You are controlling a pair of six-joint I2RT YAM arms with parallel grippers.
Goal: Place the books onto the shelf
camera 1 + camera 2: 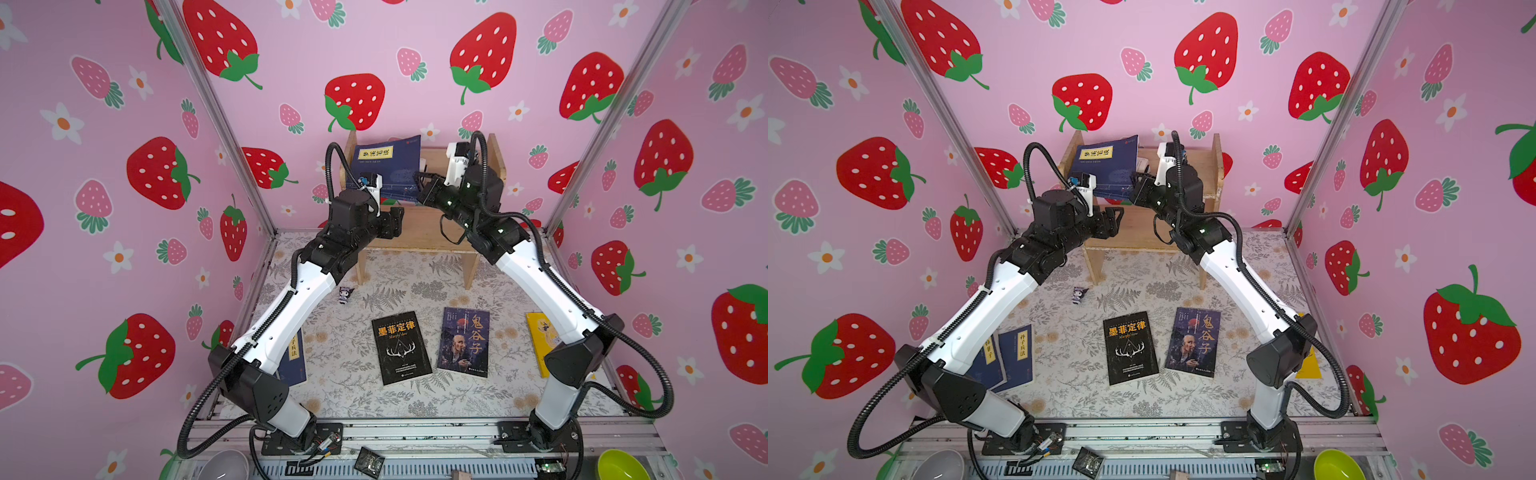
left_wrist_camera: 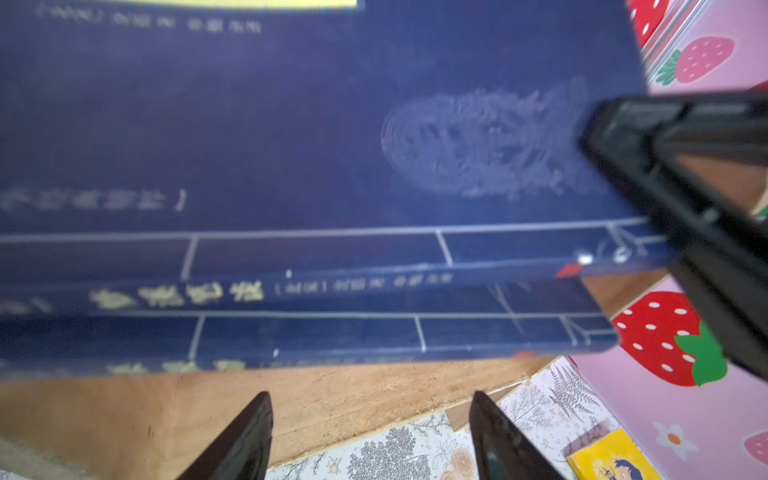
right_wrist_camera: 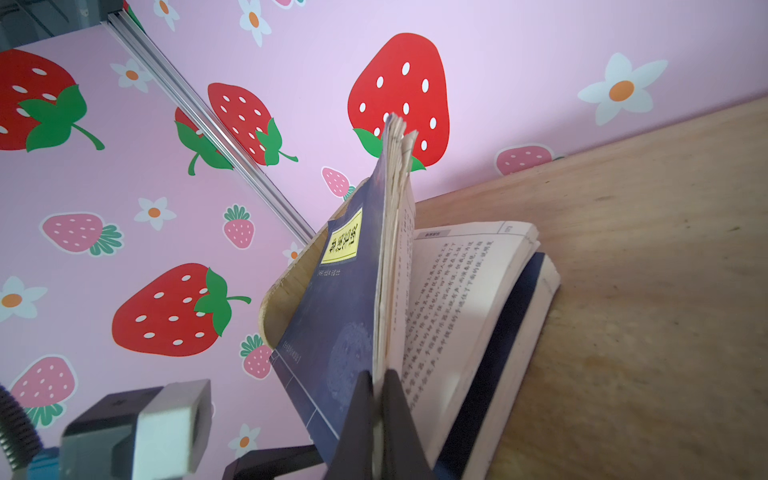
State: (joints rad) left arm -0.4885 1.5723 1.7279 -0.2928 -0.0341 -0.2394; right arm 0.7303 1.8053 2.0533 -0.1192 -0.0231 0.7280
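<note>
Navy book [image 3: 332, 324] pinched by the right end effector [image 3: 377, 384] on a wooden shelf [image 3: 644, 270].
Its cover and a few pages are held upright between the closed fingers; the rest is laid open on another navy book.

There are seven books. Four are navy: the upper navy book [image 2: 291, 124] and the lower navy book [image 2: 332, 332] far back, and the third navy book [image 1: 1019, 357] and the fourth navy book [image 1: 991, 370] near left. There is one black book [image 1: 401, 347], one old-man book [image 1: 464, 343] and one yellow book [image 1: 539, 332]. There is one shelf [image 1: 419, 232] and one tiny toy [image 1: 345, 293]. There are two robot arms, the left arm [image 1: 291, 316] and the right arm [image 1: 548, 291]. There are two bowls at the near edge, a grey bowl [image 1: 226, 465] and a green bowl [image 1: 621, 465].
</note>
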